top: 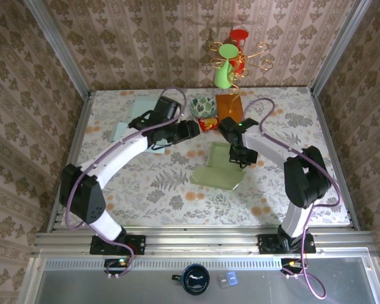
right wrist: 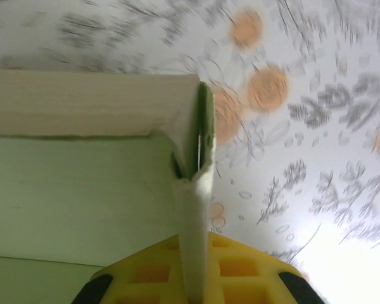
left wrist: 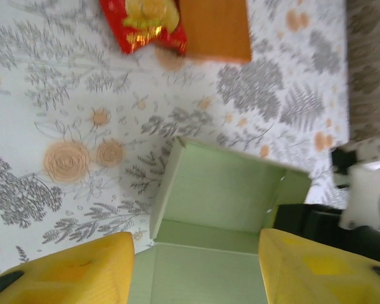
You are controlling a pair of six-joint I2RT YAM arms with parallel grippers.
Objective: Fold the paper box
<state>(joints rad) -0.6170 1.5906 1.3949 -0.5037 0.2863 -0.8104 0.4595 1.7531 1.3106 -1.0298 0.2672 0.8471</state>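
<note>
Green paper box (top: 218, 172) is lying partly folded at the middle of the floral counter (top: 145, 183), where the right claw (top: 243, 158) is pinching its raised side wall; the left claw (top: 193, 130) is hovering just left of it near a red snack packet (top: 207, 123), fingers (left wrist: 76, 269) spread, gripping nothing.
</note>
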